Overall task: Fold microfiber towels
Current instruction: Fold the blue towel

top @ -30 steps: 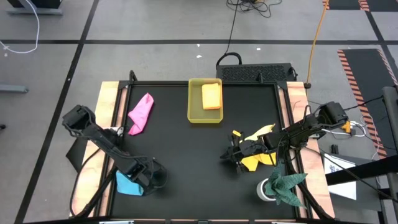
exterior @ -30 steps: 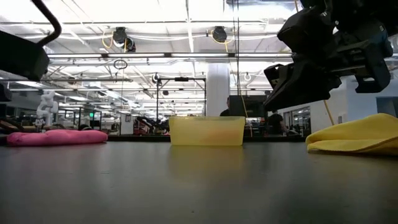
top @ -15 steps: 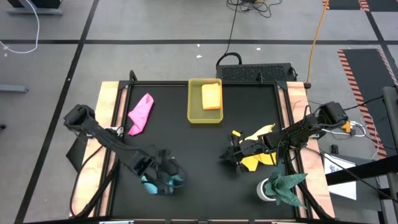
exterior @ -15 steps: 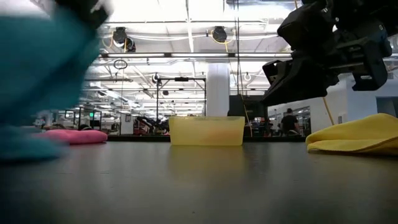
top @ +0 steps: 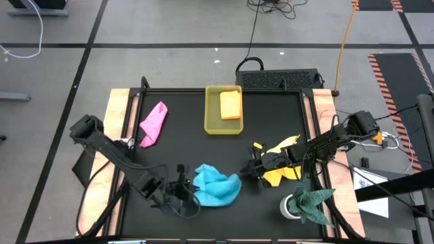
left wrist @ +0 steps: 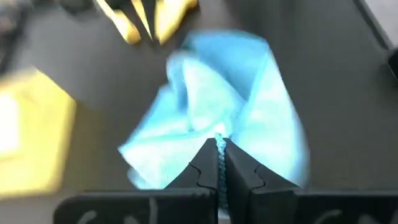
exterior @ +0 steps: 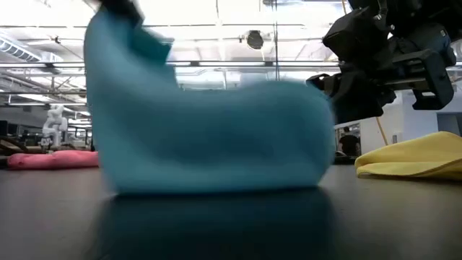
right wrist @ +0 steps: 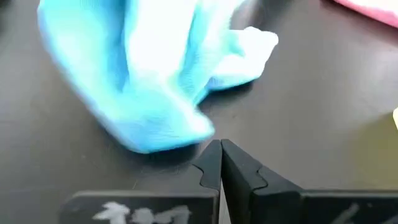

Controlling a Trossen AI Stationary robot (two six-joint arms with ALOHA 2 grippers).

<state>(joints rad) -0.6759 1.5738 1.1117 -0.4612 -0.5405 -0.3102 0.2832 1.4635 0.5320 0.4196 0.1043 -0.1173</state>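
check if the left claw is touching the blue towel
Touching. The left wrist view shows the left claw shut on an edge of the blue towel, the cloth pinched between its fingertips.

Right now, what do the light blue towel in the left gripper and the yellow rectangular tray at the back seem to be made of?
The light blue towel looks like soft, matte microfiber-type cloth: it bunches into loose folds where the left gripper pinches it, with no shine. The yellow rectangular tray looks like rigid, smooth translucent plastic: straight walls, and the orange cloth inside showed faintly through the wall in the earlier low view.
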